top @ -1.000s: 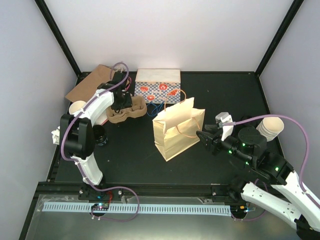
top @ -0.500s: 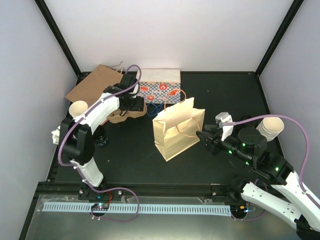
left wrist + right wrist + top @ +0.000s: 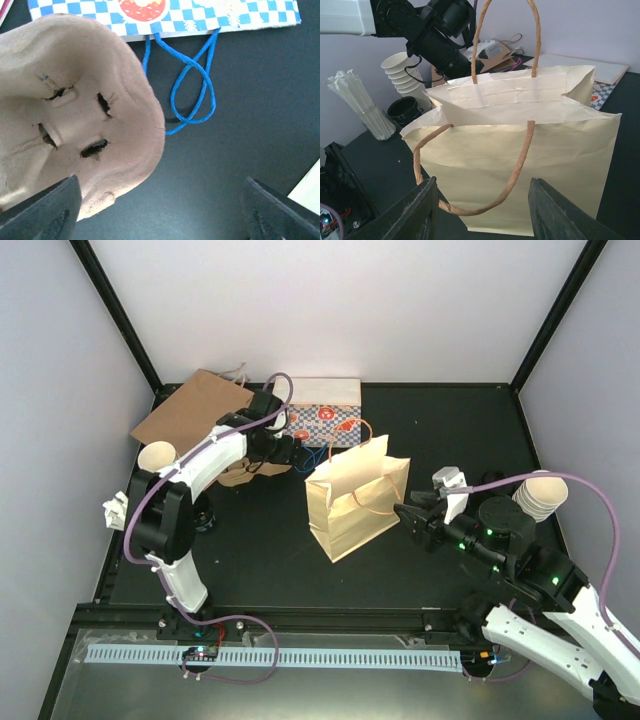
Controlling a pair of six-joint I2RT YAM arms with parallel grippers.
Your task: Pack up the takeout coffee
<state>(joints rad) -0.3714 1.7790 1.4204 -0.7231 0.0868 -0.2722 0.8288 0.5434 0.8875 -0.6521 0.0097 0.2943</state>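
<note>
The takeout coffee is out of view in all three views. My left gripper (image 3: 290, 452) hovers low over the dark table between the brown cardboard cup carrier (image 3: 235, 476) and the blue-checked bag (image 3: 320, 420). Its jaws are open and empty. In the left wrist view the carrier (image 3: 75, 115) fills the left side, beside the gripper (image 3: 165, 215). The cream paper bag (image 3: 350, 510) stands upright with its mouth open. My right gripper (image 3: 408, 512) is open at the bag's right side. In the right wrist view the bag (image 3: 530, 160) hangs its near handle in front of that gripper (image 3: 485, 215), unpinched.
The checked bag (image 3: 200, 15) trails blue cord handles (image 3: 192, 95) onto the table. A flat brown bag (image 3: 190, 405) lies at the back left. Lidless cup stacks (image 3: 155, 455) (image 3: 540, 495) stand left and right. A round black object (image 3: 405, 111) and bundled straws (image 3: 355, 105) stand at the left.
My left gripper has moved right, off the cup carrier toward the checked bag, and its jaws have opened wider. The carrier has stayed where it was. The right arm has stayed still.
</note>
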